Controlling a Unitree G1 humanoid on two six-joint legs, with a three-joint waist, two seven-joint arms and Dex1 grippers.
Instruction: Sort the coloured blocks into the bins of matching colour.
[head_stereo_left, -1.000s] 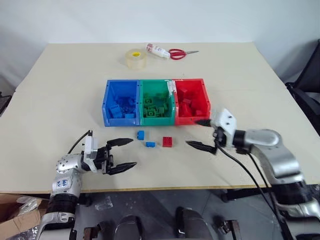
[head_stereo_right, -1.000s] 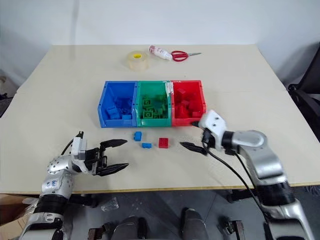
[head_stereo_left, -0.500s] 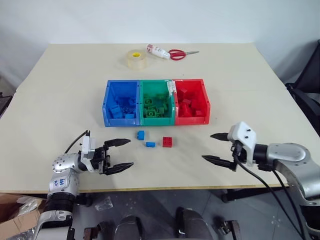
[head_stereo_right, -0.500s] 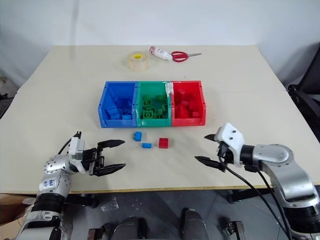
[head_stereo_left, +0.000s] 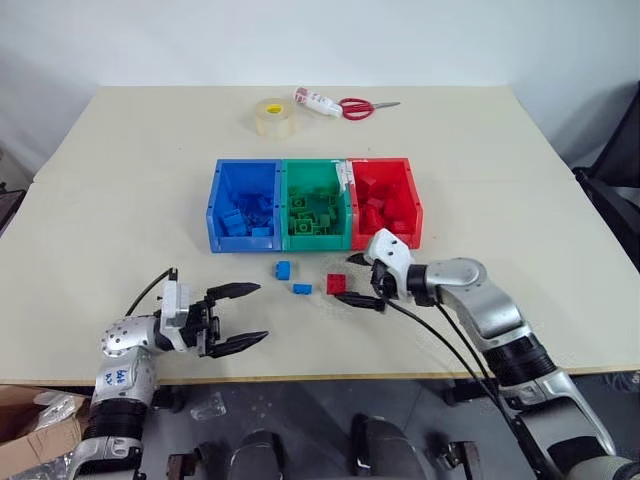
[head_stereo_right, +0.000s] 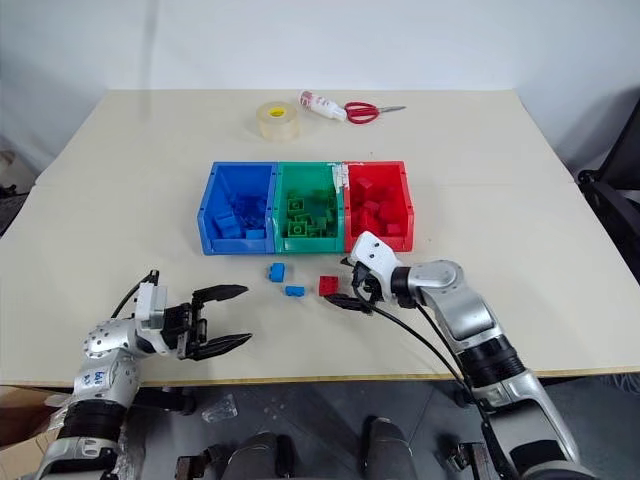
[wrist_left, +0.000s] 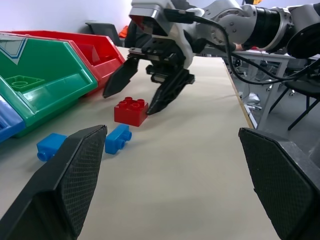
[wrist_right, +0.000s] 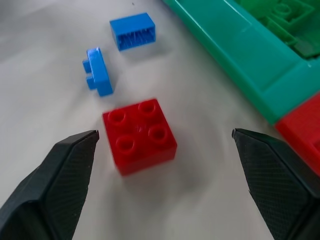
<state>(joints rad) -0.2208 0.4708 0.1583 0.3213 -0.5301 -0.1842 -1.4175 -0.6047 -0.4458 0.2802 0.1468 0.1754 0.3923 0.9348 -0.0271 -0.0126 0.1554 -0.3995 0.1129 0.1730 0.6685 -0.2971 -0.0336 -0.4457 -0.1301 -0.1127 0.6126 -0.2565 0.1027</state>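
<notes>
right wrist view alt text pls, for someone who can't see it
A red block with four studs lies on the table between the right gripper's open black fingers, not yet touched. Two blue blocks lie beyond it, near the green bin.

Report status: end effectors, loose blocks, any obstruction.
Right end effector open, straddling the red block; no grip yet. Left end effector open, idle. Two blue blocks loose before the bins. Nothing obstructing.
</notes>
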